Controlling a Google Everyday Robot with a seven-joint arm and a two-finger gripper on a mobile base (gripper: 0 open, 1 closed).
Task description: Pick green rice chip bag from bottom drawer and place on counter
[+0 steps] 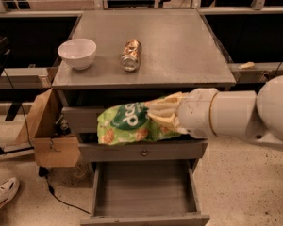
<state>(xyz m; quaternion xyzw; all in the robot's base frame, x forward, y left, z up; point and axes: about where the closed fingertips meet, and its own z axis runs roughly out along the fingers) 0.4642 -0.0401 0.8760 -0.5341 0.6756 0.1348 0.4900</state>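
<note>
— What do we see nearest us?
— The bottom drawer (144,192), pulled open, its grey floor showing
— And above it?
— Our gripper (156,115) reaches in from the right, its jaws pinching the right end of the green rice chip bag (124,124). We see the bag held in the air above the drawer, in front of the closed drawer fronts (108,151) and below the counter (179,46) edge
— Farther back?
— On the counter, a can (131,55) lying on its side, with a white bowl (77,53) to its left
</note>
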